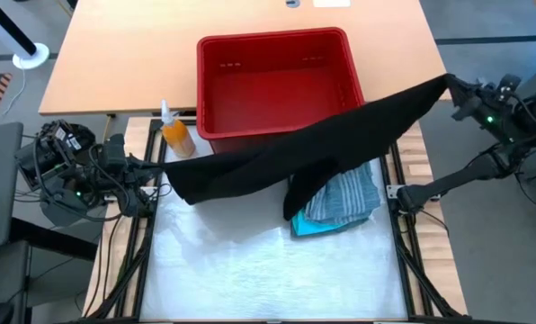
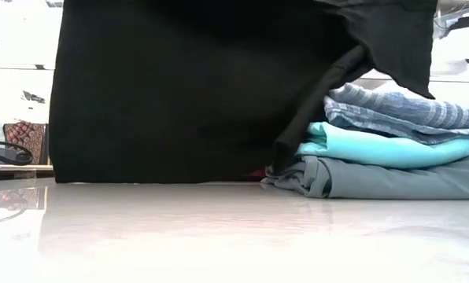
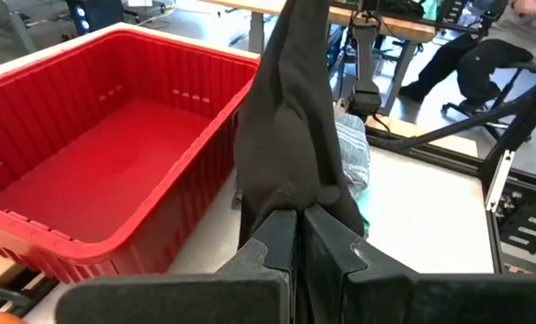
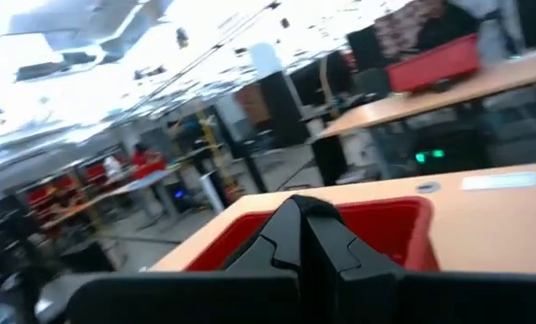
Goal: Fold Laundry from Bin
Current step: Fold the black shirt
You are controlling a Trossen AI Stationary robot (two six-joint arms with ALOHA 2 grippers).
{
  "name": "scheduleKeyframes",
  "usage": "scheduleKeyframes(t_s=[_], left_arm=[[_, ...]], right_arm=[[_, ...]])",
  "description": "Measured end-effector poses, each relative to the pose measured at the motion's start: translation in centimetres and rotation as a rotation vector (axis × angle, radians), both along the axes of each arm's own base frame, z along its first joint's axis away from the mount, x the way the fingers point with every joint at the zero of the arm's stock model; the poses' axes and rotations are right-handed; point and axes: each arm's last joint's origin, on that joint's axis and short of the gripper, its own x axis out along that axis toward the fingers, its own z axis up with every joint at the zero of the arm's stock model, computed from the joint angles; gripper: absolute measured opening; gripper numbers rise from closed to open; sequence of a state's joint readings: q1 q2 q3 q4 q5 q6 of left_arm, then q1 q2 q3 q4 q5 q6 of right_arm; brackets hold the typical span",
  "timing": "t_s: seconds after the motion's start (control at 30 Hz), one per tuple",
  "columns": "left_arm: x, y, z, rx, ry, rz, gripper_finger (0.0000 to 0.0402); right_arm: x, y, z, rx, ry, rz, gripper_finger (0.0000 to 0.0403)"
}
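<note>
The red rectangular plastic bin with slotted sides (image 1: 277, 85) was seen standing empty at the far side of the table (image 1: 250, 270), so the unloading was judged complete. Just in front of it, toward the right, a stack of three folded garments lay on the table: a grey-green one (image 2: 408, 179) at the bottom, a bright turquoise one (image 2: 392, 148) in the middle and a blue-grey striped shirt (image 2: 408, 110) on top. These three were taken as finished.

The large black garment (image 1: 277, 162) was the only piece left unfolded. It was held stretched in the air between the two arms, its lower edge hanging to the table and partly draped over the stack. The left claw (image 3: 299, 216) was closed tight on one end of the black cloth, near the table's left edge. The right claw (image 1: 450, 87) was also closed, pinching the opposite end high beyond the bin's right corner.

Spreading, folding and stacking this last garment were judged still outstanding.

An orange spray bottle (image 1: 175, 133) stood beside the bin.
</note>
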State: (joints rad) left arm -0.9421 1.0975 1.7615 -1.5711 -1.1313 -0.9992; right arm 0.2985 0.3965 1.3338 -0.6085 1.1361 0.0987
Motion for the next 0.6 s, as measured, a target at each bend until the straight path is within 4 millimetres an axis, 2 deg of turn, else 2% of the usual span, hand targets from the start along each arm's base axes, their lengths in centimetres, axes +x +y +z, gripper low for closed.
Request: scheduleKeyframes(t_s=[0.1, 0.2, 0.4, 0.53, 0.6], left_arm=[[0.0, 0.0, 0.0, 0.000, -0.011, 0.011, 0.0000], [0.0, 0.2, 0.1, 0.016, -0.039, 0.036, 0.0000], [-0.9, 1.5, 0.7, 0.019, -0.139, 0.114, 0.0000], [-1.2, 1.9, 0.7, 0.003, -0.127, 0.097, 0.0000], [-1.1, 1.7, 0.6, -0.013, -0.086, 0.057, 0.0000]], right_arm=[[0.2, 0.2, -0.1, -0.003, -0.025, 0.109, 0.0020], [1.0, 0.7, 0.8, -0.007, -0.133, 0.262, 0.0020], [6.1, 3.6, 4.4, -0.246, -0.399, 0.727, 0.0020], [8.0, 5.4, 5.6, -0.363, -0.358, 1.133, 0.0020], [8.6, 6.0, 5.4, -0.363, -0.280, 1.230, 0.0020]])
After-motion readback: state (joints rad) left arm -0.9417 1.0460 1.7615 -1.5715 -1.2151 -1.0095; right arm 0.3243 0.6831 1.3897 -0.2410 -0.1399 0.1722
